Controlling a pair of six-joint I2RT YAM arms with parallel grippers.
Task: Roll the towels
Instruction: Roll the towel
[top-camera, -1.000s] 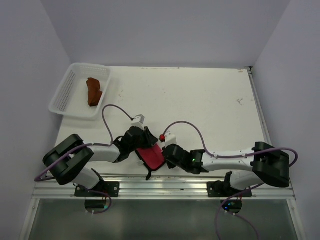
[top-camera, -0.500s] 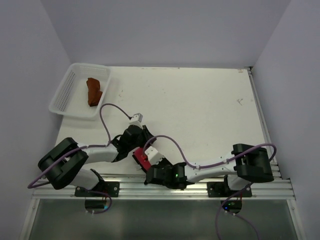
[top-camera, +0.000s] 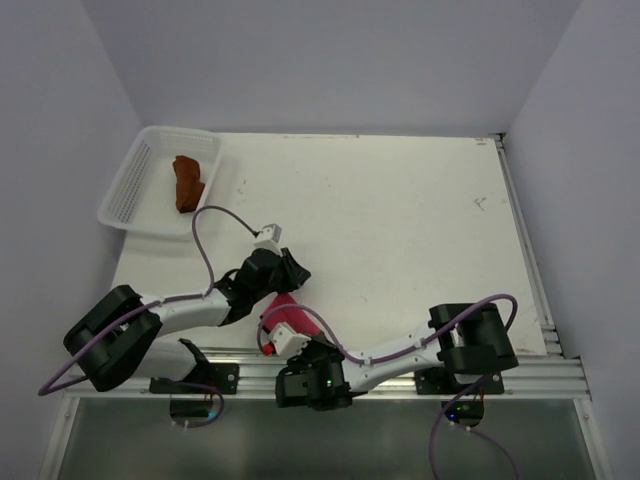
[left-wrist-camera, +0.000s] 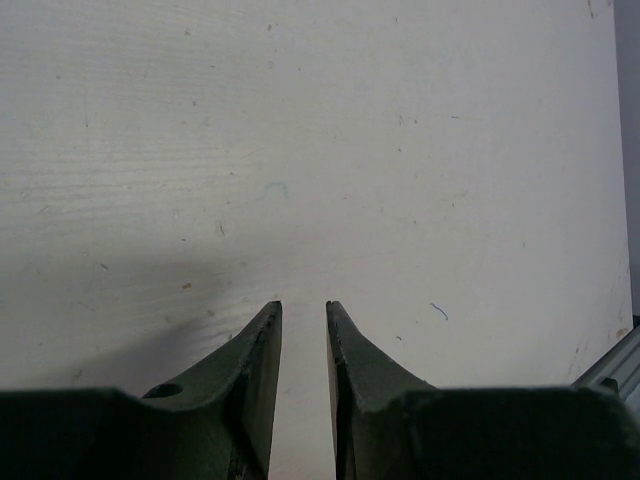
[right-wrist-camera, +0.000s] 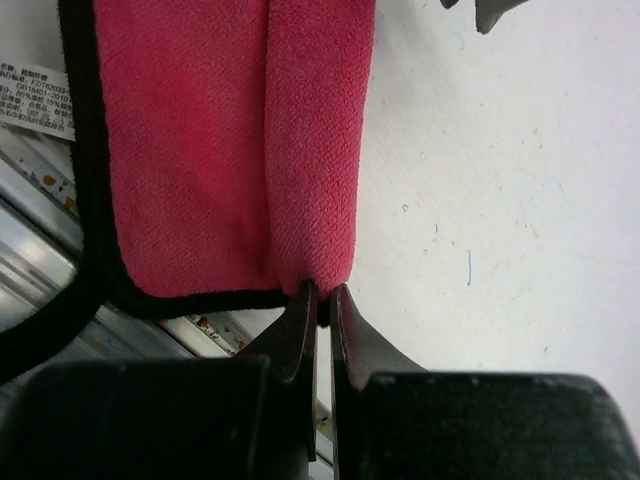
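Clamped shut with the right pincer (right-wrist-camera: 322, 290) on the near end of a fold in the pink towel (right-wrist-camera: 200, 130). Swung across from the right within the last second, down to the near edge of the worktop (top-camera: 400, 220), drawing one side of the cloth over itself. Parted a little at the left pincer (left-wrist-camera: 303, 305), gripping nothing, now hovering over bare board just beyond the cloth. Probably a first turn of the roll laid, with most of the rolling left. Bright pink-red, napped, dark-bound, doubled along one long side, lapping over the metal rail (right-wrist-camera: 35, 260) at near centre-left. Further out, at far left: rust-orange towel (top-camera: 187, 182), bunched inside the white basket (top-camera: 128, 185).
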